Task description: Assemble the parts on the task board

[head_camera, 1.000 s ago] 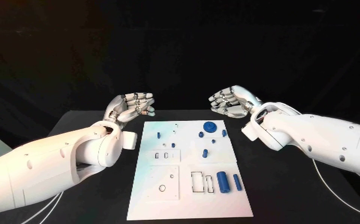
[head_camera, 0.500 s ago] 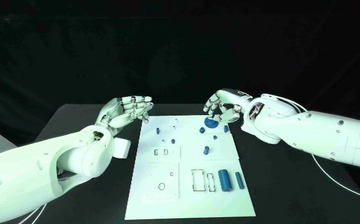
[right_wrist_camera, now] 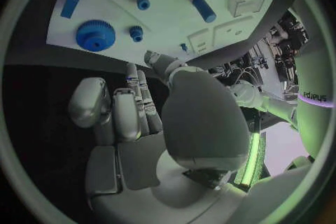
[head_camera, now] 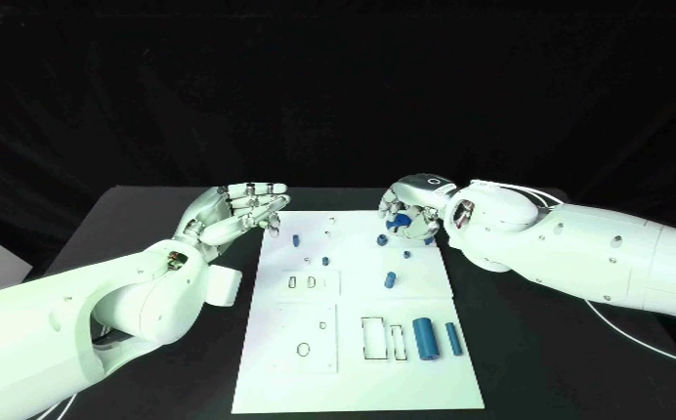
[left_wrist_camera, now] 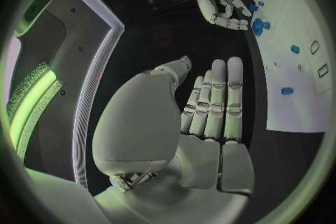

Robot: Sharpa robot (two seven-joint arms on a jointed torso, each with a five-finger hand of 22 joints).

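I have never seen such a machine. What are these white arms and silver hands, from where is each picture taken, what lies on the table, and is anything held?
This is a robot with two white arms, each ending in a silver hand. The square picture comes from a camera on its head, looking down at a black table. The two round pictures come from cameras at the wrists, behind each hand.

On the table lies a white board with small blue parts: a round toothed wheel, short pegs, and thicker cylinders at the near end.

The left hand hangs beside the board's far left corner, fingers apart, holding nothing. The right hand is above the wheel with its fingers curled, and the right wrist picture shows nothing in them.
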